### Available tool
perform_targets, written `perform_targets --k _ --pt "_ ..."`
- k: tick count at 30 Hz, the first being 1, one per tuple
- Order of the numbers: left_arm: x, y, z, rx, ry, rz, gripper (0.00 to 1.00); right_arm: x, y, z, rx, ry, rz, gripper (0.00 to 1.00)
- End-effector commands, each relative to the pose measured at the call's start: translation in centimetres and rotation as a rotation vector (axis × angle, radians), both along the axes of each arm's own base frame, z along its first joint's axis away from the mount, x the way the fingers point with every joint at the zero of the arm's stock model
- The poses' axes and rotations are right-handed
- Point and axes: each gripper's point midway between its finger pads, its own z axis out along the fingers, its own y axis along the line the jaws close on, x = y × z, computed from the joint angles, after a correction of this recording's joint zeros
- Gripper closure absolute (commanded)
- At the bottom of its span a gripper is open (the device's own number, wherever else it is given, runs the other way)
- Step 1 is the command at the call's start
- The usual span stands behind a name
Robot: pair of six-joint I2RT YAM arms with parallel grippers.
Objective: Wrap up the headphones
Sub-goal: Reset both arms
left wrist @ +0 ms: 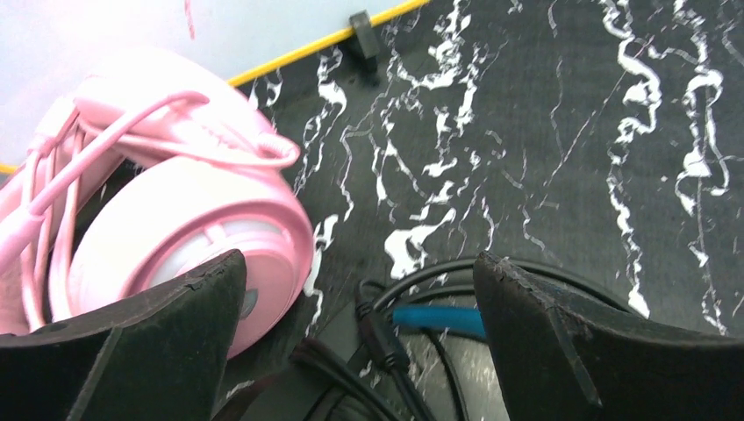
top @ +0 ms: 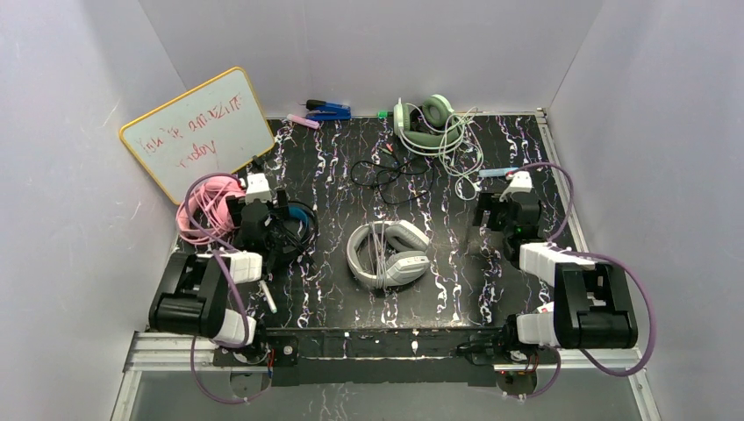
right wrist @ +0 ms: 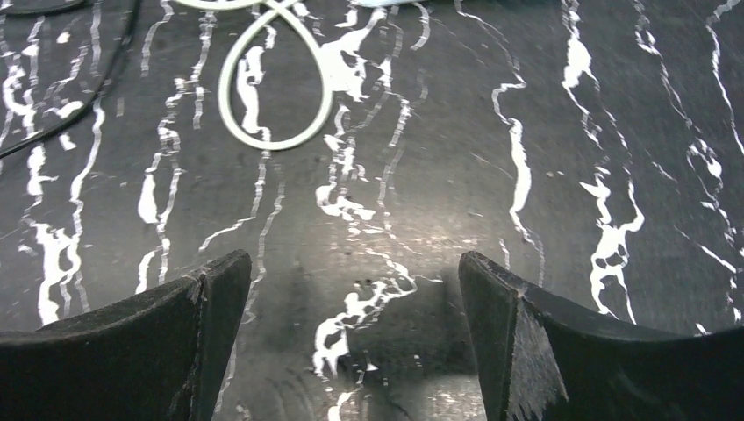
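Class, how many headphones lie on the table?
4: pink headphones at far left; black-and-blue headphones beside them, partly hidden under the left arm; white-grey headphones in the centre; green headphones at the back.

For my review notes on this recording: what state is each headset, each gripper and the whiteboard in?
pink headphones: cord looped around them
black-and-blue headphones: below the left gripper, not held
white-grey headphones: lying mid-table, cord seemingly wound across them
green headphones: by the back wall, cord loose and spread out
left gripper: open, empty
right gripper: open, empty, over bare table
whiteboard: leaning against the wall
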Motion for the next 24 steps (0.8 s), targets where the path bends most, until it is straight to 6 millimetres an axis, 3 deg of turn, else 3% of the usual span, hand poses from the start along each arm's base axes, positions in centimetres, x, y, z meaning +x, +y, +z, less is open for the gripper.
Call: perform_targets --k 1,6,13,16,21,23,24 --pt "-0.1 -1.4 -3.7 -0.034 0.048 -0.084 0.02 2.0 -1.0 1.8 0.08 -0.16 -0.044 0.07" --pt "0.2 -1.8 -4.8 -0.009 0.061 -0.121 0.02 2.4 -2.1 1.4 0.043 -0.221 -0.072 0.07" --pt "0.0 -1.4 -5.5 -0.025 0.055 -0.094 0.01 1.7 0.0 1.5 -0.007 -0.308 0.107 0.01" --pt "0.0 -1.3 -5.6 -0.028 0.057 -0.094 0.02 1.4 -0.7 0.2 -0.013 -0.313 0.063 0.01" --pt "-0.1 -1.3 -5.7 -0.032 0.05 -0.1 0.02 2.3 -1.3 -0.2 -0.005 -0.303 0.018 0.01" --pt "-0.1 -1.3 -5.6 -0.033 0.048 -0.101 0.06 2.3 -1.8 -0.6 -0.008 -0.268 -0.014 0.01" --pt "-0.2 -1.2 -5.6 -0.033 0.047 -0.099 0.02 2.4 -2.0 -0.5 -0.012 -0.284 -0.028 0.01"
